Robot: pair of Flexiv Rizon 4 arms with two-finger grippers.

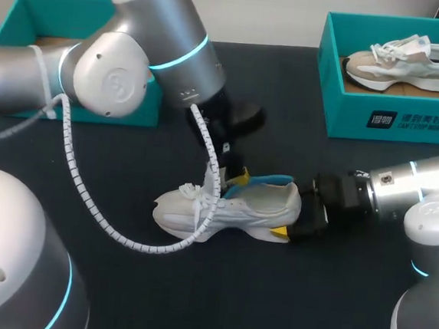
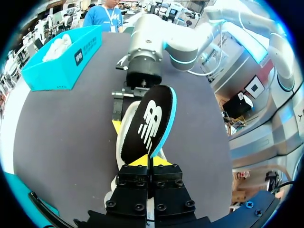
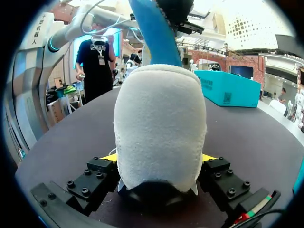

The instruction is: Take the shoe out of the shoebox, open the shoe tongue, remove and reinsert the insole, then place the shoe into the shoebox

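— Left claw [image 1: 234, 172], seen from the head camera: what has it got?
— It is pinched on the insole [image 1: 263, 181], black with a blue edge, tilted up over the opening of the white shoe [image 1: 231, 208]. The shoe stands on its sole mid-surface [image 1: 116, 294], toe toward my left arm's side. The right claw [image 1: 298, 217] is clamped on its heel. A teal box [image 1: 393, 110] at the far right holds a second shoe [image 1: 401, 61]. The other box [image 1: 33, 10] sits far left.
— And the left wrist?
— The left claw's fingers are closed narrow on the near end of the insole [image 2: 148, 121]. The shoe [image 2: 122, 137] is under it, and the right claw [image 2: 124, 102] is ahead at the heel.
— Right wrist?
— The heel [image 3: 159, 128] fills the right claw's gap, with a yellow-tipped finger [image 3: 110, 156] touching it on each side. The blue insole [image 3: 152, 33] rises beyond, and the other box [image 3: 228, 88] lies farther off.
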